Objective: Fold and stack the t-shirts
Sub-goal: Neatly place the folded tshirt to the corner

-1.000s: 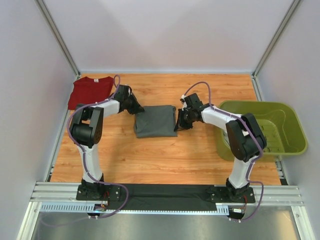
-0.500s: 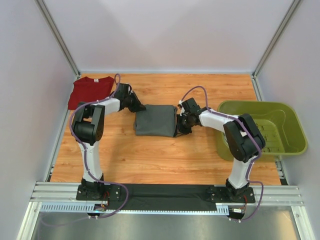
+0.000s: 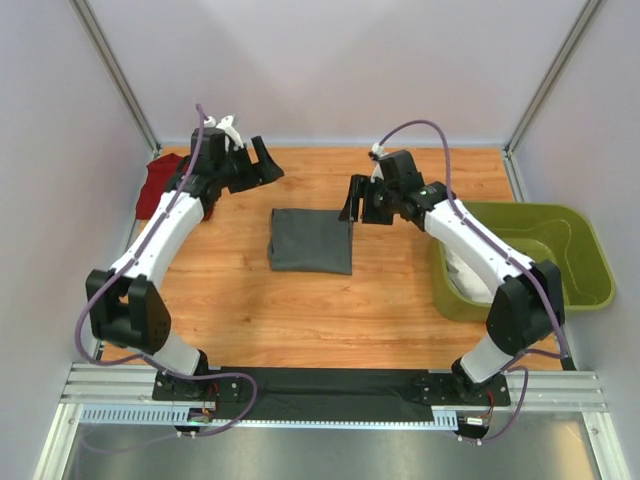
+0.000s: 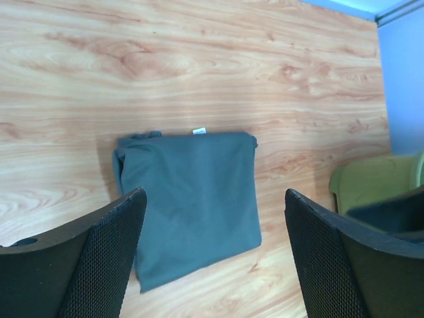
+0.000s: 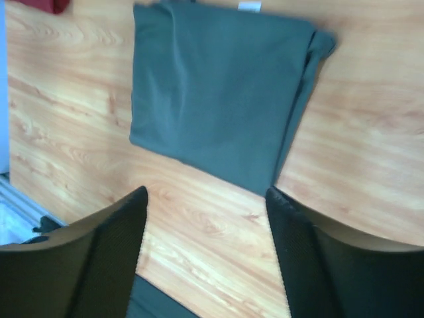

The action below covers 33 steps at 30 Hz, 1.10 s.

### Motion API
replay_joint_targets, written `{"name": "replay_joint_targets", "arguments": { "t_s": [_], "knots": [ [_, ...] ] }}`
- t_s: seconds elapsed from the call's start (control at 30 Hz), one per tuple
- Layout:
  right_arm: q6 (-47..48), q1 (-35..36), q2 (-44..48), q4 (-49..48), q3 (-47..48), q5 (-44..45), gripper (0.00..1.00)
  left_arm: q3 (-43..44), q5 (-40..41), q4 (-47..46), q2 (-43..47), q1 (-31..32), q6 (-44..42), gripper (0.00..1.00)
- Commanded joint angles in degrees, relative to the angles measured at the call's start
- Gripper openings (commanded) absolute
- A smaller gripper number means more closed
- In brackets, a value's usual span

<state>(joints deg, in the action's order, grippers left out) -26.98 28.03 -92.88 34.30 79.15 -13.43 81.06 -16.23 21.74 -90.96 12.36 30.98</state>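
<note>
A wooden table (image 3: 330, 300) walled by pale panels carries the dark grey t-shirt (image 3: 311, 240), folded into a rectangle at its middle, its white neck label (image 4: 199, 130) at the far edge. The dark red t-shirt (image 3: 155, 185) lies in the far left corner, partly behind the left arm. Both grippers hang raised, jaws spread and empty — the left gripper (image 3: 265, 165) beyond the grey shirt's left corner, the right gripper (image 3: 352, 205) near its right corner. An olive-green basket (image 3: 520, 208) sits at right.
</note>
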Motion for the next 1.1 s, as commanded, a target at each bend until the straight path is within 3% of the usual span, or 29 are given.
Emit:
{"name": "replay_joint_targets", "arguments": {
  "t_s": [0.0, 0.07, 0.2, 0.6, 0.83, 1.07],
  "knots": [
    [-0.3, -2.0, 3.6, 3.9, 2.6, 6.9, 0.76, -8.3, 2.7, 5.0, 2.8, -0.1, -3.5, 0.91],
    [-0.5, -3.3, 4.3, 5.1, 3.3, 7.8, 0.86, -11.7, 2.3, 2.7, 3.2, -0.1, -3.3, 0.91],
    [-0.6, -8.2, 4.6, 8.0, 3.9, 7.3, 0.92, -20.8, 1.7, -5.7, 3.1, -0.2, -2.2, 0.92],
    [-0.1, -12.7, 10.6, 11.4, 1.7, 8.7, 0.93, -23.4, -6.7, -20.6, -8.4, -0.2, 2.1, 0.89],
    [0.2, -14.0, 12.2, 13.2, 1.6, 10.4, 0.93, -24.5, -7.7, -23.3, -11.1, -0.2, 3.5, 0.86],
    [-0.6, -14.3, 12.1, 13.2, 1.4, 10.8, 0.93, -24.7, -10.1, -25.3, -14.9, -0.1, 4.2, 0.73]
  ]
}}
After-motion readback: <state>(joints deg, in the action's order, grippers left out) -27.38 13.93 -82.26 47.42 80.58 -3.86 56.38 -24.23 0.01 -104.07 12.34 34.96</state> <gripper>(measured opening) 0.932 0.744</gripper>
